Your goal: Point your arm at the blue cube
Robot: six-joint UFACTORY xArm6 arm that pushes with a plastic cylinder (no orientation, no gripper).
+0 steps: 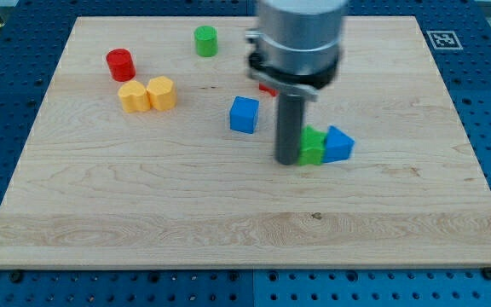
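The blue cube (245, 114) sits near the board's middle, a little above centre. My tip (288, 160) rests on the board to the cube's lower right, about a block's width away from it. The tip touches or nearly touches the left side of a green block (313, 147), which stands against a blue triangular block (339, 144). The arm's grey body (301, 38) hangs over the top centre and hides most of a small red block (267, 88).
A red cylinder (120, 64) and two yellow blocks (133, 96) (161, 92) side by side lie at the upper left. A green cylinder (205, 40) stands near the top edge. The wooden board (143, 213) lies on a blue perforated table.
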